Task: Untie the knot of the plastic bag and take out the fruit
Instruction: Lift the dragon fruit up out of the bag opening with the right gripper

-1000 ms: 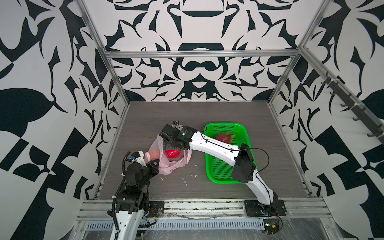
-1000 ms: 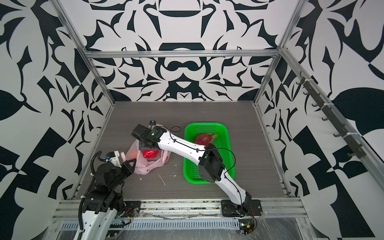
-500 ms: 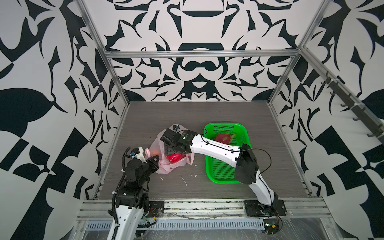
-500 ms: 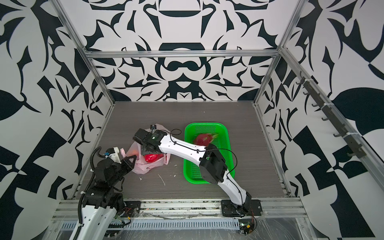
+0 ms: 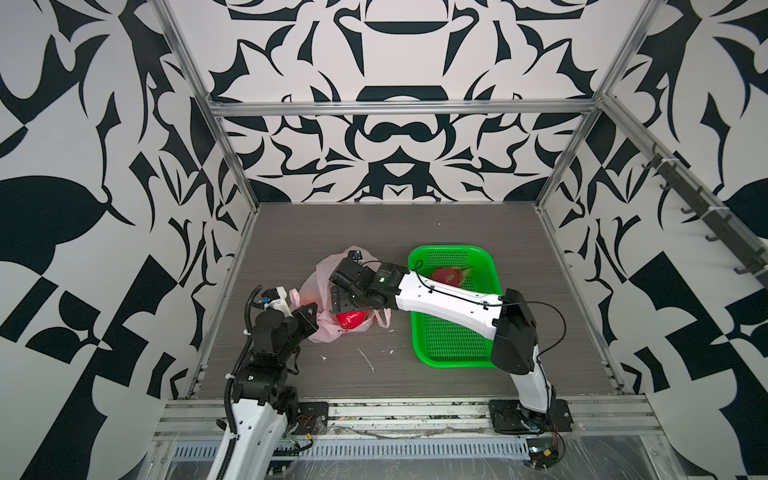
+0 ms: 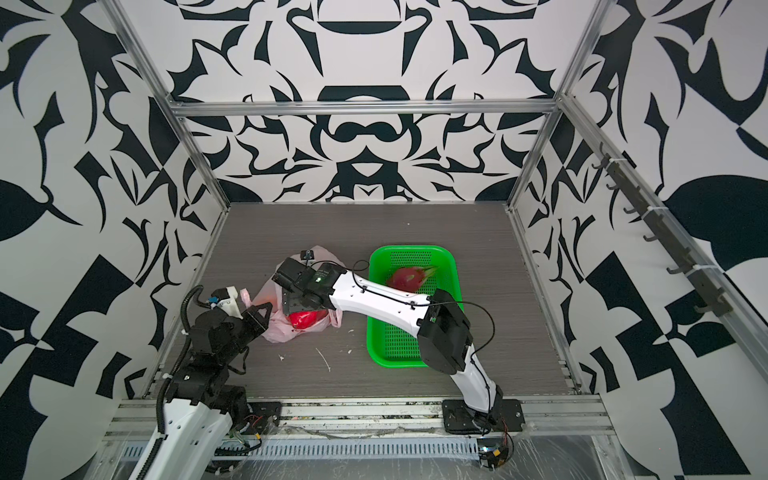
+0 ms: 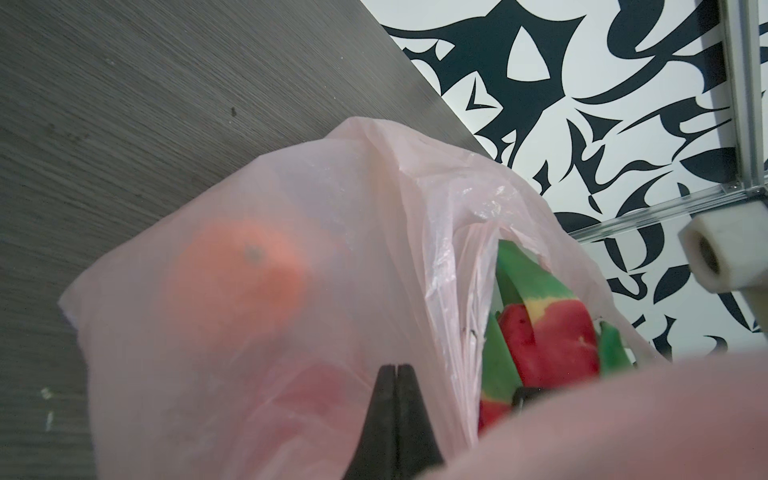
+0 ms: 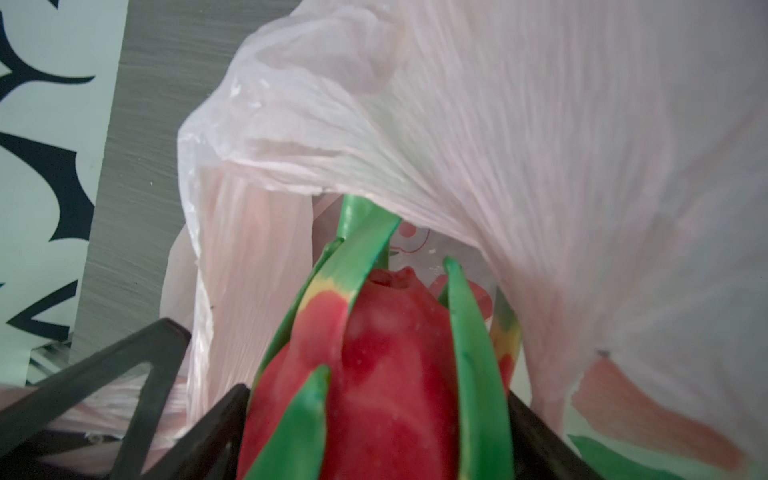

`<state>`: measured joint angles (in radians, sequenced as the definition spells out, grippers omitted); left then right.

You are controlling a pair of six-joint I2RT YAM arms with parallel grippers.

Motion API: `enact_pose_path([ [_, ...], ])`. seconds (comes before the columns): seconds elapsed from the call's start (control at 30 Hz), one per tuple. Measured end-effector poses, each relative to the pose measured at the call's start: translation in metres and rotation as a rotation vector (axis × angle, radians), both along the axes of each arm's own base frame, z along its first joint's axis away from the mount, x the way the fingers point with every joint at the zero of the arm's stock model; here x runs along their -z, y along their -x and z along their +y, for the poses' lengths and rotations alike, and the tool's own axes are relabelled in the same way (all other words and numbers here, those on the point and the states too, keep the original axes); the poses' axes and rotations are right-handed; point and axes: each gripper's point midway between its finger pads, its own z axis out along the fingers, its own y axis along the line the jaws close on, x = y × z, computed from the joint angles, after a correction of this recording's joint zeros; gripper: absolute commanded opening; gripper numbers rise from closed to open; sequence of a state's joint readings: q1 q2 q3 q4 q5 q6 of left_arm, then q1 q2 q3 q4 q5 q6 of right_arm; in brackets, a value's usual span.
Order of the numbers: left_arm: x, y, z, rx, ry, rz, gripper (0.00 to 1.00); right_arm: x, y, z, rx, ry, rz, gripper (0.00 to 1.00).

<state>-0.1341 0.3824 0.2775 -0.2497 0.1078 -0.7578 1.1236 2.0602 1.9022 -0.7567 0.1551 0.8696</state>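
**Pink plastic bag (image 5: 326, 332) gaping on the tabletop (image 5: 374, 232)**

Through its film an orange (image 7: 241, 270) shows. A dragon fruit (image 8: 390, 340) sits in the bag's mouth, and the right tool (image 8: 376, 399) grips it, a finger on either side. The left tool (image 7: 397, 370) is closed, pinching the bag's edge. Just beside the bag, the green basket (image 5: 451, 250) holds the other dragon fruit (image 5: 449, 276).

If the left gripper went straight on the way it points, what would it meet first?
The thin translucent pink plastic bag: the shut left gripper points straight into its film. Behind the film, slightly off that line, a round orange fruit shows through; depth is unclear.
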Motion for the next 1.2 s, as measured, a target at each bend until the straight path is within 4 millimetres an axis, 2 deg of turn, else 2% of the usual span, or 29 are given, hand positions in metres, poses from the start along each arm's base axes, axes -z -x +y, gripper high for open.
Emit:
enact_pose_path([
  [0.53, 0.0, -0.002, 0.006, -0.036, -0.008, 0.0, 0.0, -0.015, 0.016, 0.012, -0.117, -0.065, 0.035, 0.07],
  [0.77, 0.0, -0.002, 0.007, -0.045, -0.008, -0.001, 0.0, -0.015, 0.022, 0.014, -0.147, -0.075, 0.055, 0.07],
  [1.07, 0.0, -0.002, 0.008, -0.049, -0.01, -0.002, 0.0, -0.016, 0.035, 0.02, -0.21, -0.105, 0.109, 0.07],
  [1.2, 0.0, -0.003, 0.009, -0.055, -0.012, -0.002, 0.0, -0.024, 0.042, 0.019, -0.245, -0.119, 0.122, 0.07],
])
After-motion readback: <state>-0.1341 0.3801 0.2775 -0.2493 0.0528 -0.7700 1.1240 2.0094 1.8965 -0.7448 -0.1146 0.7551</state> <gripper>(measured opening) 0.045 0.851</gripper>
